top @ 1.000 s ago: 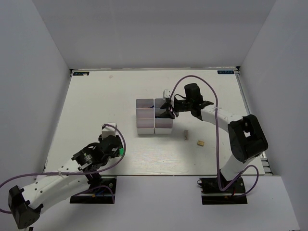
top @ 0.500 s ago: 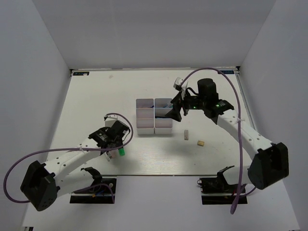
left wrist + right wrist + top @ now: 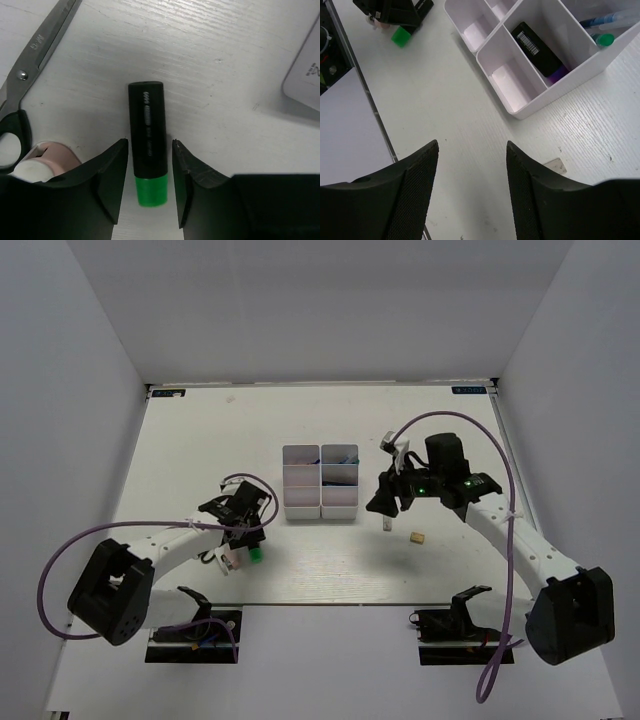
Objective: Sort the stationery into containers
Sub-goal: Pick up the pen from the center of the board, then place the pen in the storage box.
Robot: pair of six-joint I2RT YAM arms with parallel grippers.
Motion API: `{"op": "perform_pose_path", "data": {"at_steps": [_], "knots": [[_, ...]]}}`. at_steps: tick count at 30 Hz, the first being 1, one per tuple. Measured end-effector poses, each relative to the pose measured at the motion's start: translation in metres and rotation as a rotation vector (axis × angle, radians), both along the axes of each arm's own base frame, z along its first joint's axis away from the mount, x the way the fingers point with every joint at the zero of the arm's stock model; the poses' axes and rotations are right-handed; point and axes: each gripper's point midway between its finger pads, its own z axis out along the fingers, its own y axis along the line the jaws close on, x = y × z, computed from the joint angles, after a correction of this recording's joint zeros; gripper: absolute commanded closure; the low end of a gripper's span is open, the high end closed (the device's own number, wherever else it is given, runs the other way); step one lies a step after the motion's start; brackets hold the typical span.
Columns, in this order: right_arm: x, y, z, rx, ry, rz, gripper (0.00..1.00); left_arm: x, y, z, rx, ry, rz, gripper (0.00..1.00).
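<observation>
Table: white woodgrain; white walls.
Left gripper: left of bins, jaws spread astride green-tipped marker.
Right gripper: right of bins, jaws spread, empty.

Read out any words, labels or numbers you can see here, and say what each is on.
Nothing reads clearly.
green-tipped black marker: white print along the barrel, too blurred.
scissors blade: small engraved mark, too blurred.
purple-black marker in a bin: barcode label, digits too small.
white object at the picture's edge: dark mark, cut off.
green sticker and blue sticker at the far corners: too small.
</observation>
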Motion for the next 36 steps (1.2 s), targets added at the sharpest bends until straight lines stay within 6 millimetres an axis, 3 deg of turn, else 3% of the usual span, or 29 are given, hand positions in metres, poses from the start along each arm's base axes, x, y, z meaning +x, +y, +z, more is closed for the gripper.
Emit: {"op": "perform_pose_path", "data": {"at_steps": [8,13,16,19,21,23,28,30,33,36], "knots": [[0.004,-0.007,0.007,0.030,0.016,-0.041,0.36,0.007,0.004,-0.009,0.006,0.018,0.035,0.51],[0.004,-0.012,0.011,0.050,0.019,-0.056,0.36,0.011,0.004,-0.009,-0.001,0.009,0.040,0.88],[0.005,-0.015,0.010,0.055,0.030,-0.069,0.32,0.011,0.002,-0.008,-0.001,0.008,0.024,1.00],[0.006,-0.018,0.014,0.064,0.027,-0.086,0.20,0.007,-0.004,-0.002,0.012,0.011,-0.026,1.00],[0.006,-0.021,0.014,0.067,0.020,-0.094,0.20,0.006,-0.016,0.012,0.011,-0.011,-0.090,1.00],[0.004,-0.024,0.013,0.067,0.018,-0.100,0.23,0.012,-0.038,0.040,-0.015,-0.087,-0.176,1.00],[0.004,-0.030,0.013,0.067,0.015,-0.121,0.25,0.027,-0.107,0.143,-0.141,-0.364,-0.395,1.00],[0.006,-0.032,0.013,0.067,0.014,-0.131,0.25,0.031,-0.131,0.174,-0.179,-0.465,-0.479,1.00],[0.008,-0.036,0.012,0.066,0.016,-0.144,0.25,0.038,-0.165,0.194,-0.197,-0.581,-0.640,1.00],[0.009,-0.039,0.008,0.061,0.022,-0.158,0.25,0.049,-0.196,0.192,-0.186,-0.650,-0.801,1.00]]}}
